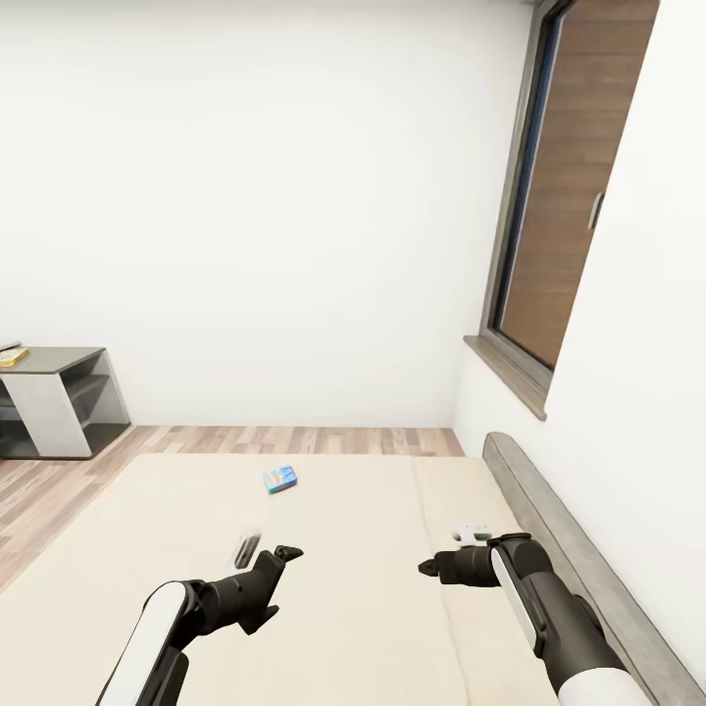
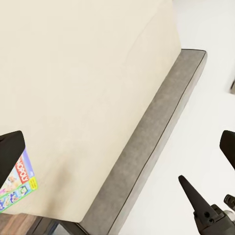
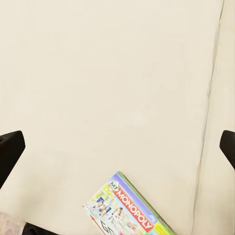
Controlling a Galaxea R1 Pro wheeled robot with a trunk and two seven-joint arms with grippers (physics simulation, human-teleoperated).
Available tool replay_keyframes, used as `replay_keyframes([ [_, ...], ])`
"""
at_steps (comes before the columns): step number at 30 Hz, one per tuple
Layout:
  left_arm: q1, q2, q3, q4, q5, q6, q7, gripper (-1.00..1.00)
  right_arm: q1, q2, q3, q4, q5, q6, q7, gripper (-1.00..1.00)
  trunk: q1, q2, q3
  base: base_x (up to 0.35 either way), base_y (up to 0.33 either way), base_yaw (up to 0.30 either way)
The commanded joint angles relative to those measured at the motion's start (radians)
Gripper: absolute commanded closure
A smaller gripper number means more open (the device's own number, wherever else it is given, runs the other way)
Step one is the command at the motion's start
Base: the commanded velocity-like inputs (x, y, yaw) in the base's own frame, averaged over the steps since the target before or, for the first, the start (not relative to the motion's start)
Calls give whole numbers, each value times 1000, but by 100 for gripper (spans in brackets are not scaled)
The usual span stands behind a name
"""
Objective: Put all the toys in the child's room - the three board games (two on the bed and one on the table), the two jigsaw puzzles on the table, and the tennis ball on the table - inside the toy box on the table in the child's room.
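Beige mattress of the bed lies under both my grippers; right fingers spread wide above bare mattress, left fingers apart too.

A plain white wall is seen ahead, met by a wood-plank floor. A dark-framed window is set in the side wall. A grey shelf unit is placed at the far corner.
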Motion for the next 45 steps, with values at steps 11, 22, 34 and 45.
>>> replay_keyframes([
  [11,0,-1,3,-1,10,3,10,-100,0,-1,1,-1,1,3,2,-100,0,-1,0,-4,-9,0],
  [22,0,-1,4,-1,10,3,10,-100,0,-1,1,-1,1,4,2,-100,0,-1,0,-1,-2,0],
  [34,0,-1,4,-1,10,3,10,-100,0,-1,1,-1,1,4,2,-100,0,-1,0,0,0,0],
  [45,0,-1,4,-1,10,3,10,-100,0,-1,1,-1,1,5,3,-100,0,-1,0,0,0,0],
])
